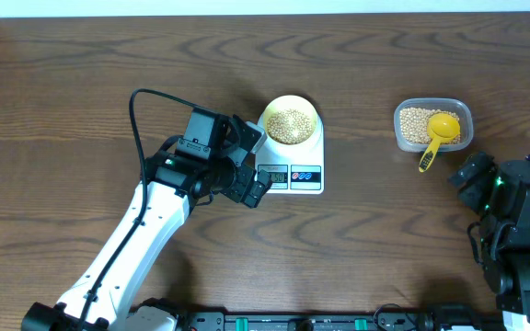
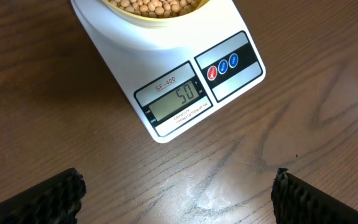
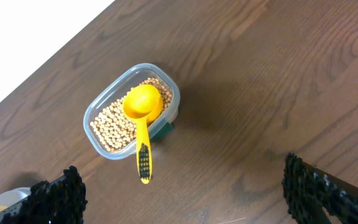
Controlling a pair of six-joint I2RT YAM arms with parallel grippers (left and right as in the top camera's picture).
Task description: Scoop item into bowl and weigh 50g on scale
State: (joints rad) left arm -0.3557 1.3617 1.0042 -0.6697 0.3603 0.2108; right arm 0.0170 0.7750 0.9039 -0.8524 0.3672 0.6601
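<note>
The pale yellow bowl [image 1: 290, 124] sits on the white scale [image 1: 316, 147] and holds tan beans [image 1: 289, 125]. In the left wrist view the scale [image 2: 135, 56] shows 50 on its display [image 2: 176, 99], with beans [image 2: 154, 5] at the top edge. My left gripper [image 1: 250, 167] is open and empty, just left of the scale's front; its fingers [image 2: 176, 196] frame bare table. My right gripper [image 1: 472, 179] is open and empty, below the clear tub. Its fingers [image 3: 185, 190] show in the right wrist view.
A clear plastic tub [image 1: 433, 125] of beans stands at the right, with a bright yellow scoop [image 1: 438, 135] resting in it, handle hanging over the front rim. Both show in the right wrist view: tub [image 3: 101, 109], scoop [image 3: 143, 118]. The table is dark wood.
</note>
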